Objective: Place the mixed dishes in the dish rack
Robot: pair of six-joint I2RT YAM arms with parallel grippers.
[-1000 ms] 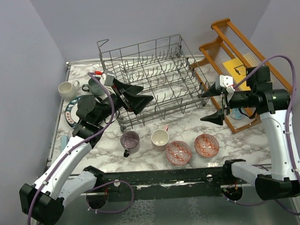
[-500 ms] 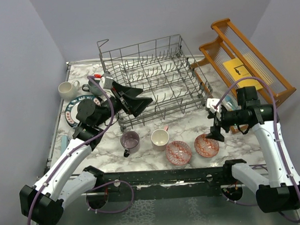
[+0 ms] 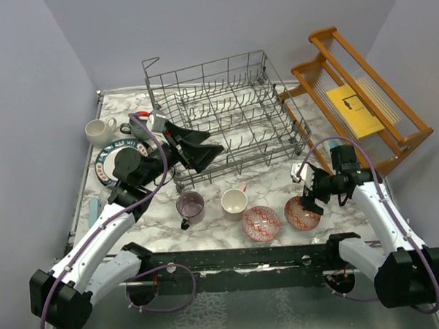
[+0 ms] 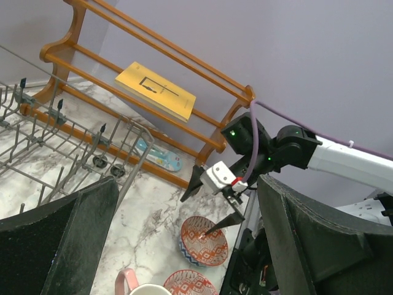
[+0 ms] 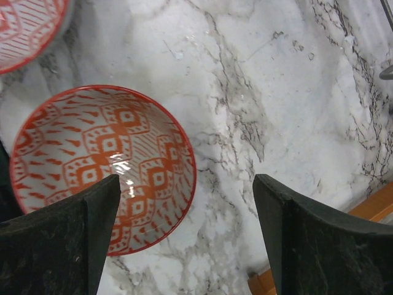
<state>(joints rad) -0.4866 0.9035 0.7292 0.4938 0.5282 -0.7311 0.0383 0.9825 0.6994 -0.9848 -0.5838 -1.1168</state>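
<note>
Right of the dish rack [image 3: 232, 113], a yellow card [image 3: 355, 107] bears black marks

Red-and-white geometric-patterned bowl [image 3: 261, 222], grey wire dish rack [image 3: 232, 116], purple mug [image 3: 190, 205], grey-veined white marble table [image 3: 278, 180]

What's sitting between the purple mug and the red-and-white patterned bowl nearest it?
A cream mug with a pink handle, upright on the marble table; the top view shows it.
</note>
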